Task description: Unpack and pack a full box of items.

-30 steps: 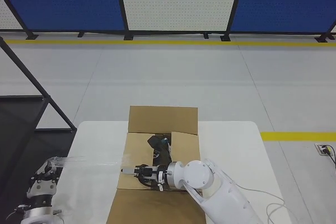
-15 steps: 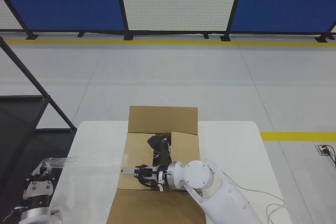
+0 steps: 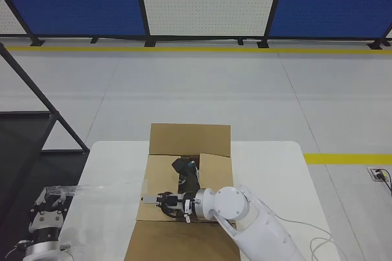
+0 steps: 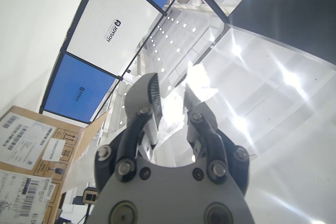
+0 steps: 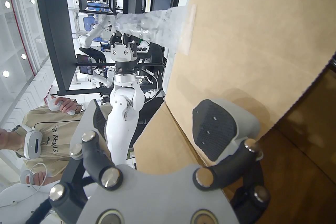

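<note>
Compared with a second ago, the left gripper [image 4: 170, 96] has slid a little further out toward the table's near left corner. The clear tape strip [image 3: 98, 189] has stretched longer with it. The box and the right arm haven't budged.

Biggest first: the white table [image 3: 268, 163] has the cardboard box [image 3: 189, 138] sitting in the middle of it with its flaps folded open. The near flap is cut off by the edge of the top view.

The tape strip has one end stuck to the box's left flap. Its long axis runs sideways across the table, pointing away from the box toward the left gripper. It's see-through, so its edges are hard to trace against the white tabletop.

The left gripper is opening to let go of the free end of the strip, and crumpled film is bunched up between the pads. That gripper sits well apart from the box, out by the table's left edge.

The right gripper [image 5: 155, 117] is over the box's left flap with its fingers spread wide and gripping nothing. In its wrist view the flap's edge runs between them.

There's a dark item [image 3: 183, 166] inside the box, half hidden by a flap. I can't make out what it is.
</note>
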